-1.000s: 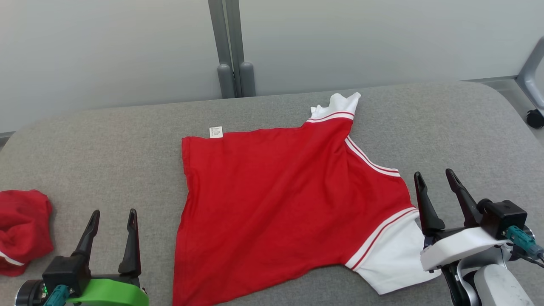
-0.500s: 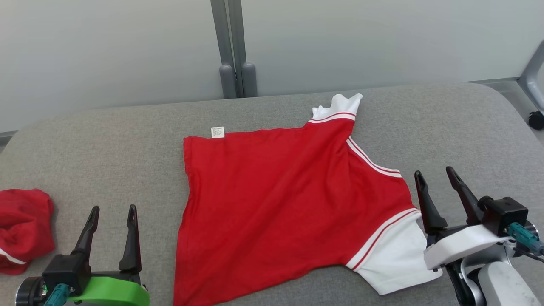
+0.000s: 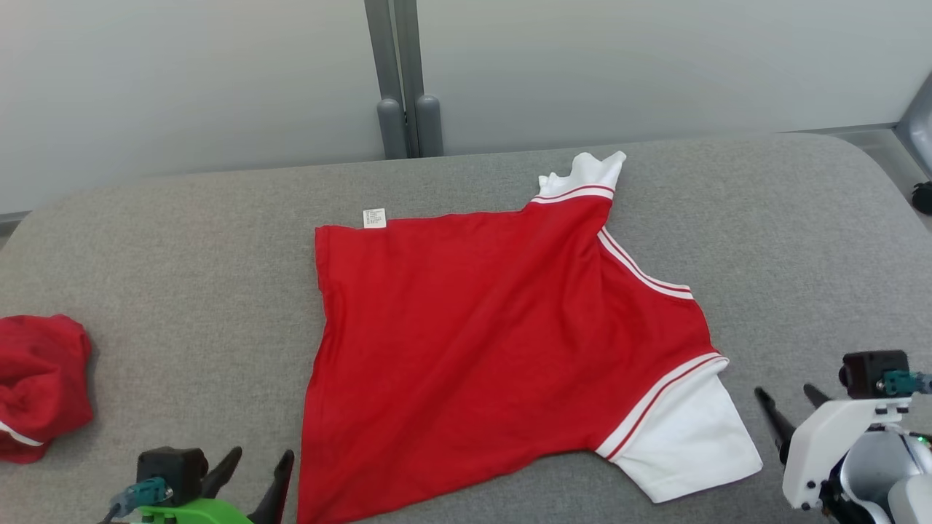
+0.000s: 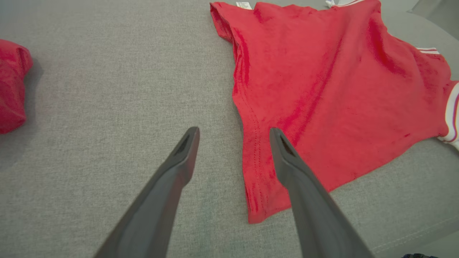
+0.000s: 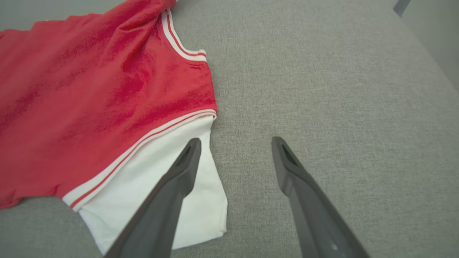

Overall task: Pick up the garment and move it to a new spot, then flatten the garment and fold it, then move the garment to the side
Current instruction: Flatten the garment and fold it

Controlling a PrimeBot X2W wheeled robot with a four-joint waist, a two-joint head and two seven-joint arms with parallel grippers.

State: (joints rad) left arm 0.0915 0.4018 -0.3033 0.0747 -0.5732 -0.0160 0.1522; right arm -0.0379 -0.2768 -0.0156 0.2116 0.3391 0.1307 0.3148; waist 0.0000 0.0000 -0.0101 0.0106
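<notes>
A red garment (image 3: 480,349) with white sleeves lies spread flat on the grey padded table (image 3: 182,255). One white sleeve (image 3: 684,444) points to the near right, another (image 3: 586,175) to the far side. A small white tag (image 3: 374,217) sticks out at the far hem. My left gripper (image 3: 261,457) is open just beside the garment's near-left hem corner (image 4: 258,211), with nothing between its fingers (image 4: 179,161). To the right of the near white sleeve (image 5: 161,200), my right gripper (image 3: 785,393) is also open and empty, its left finger over the sleeve's edge.
A second crumpled red cloth (image 3: 40,386) sits at the table's left edge, also in the left wrist view (image 4: 10,86). A pale wall with a grey post (image 3: 400,73) stands behind the table. Bare grey surface surrounds the garment.
Both grippers have drawn back toward the near edge and sit lower in the head view. The left one has shifted right, closer to the hem. The garment has not moved.
</notes>
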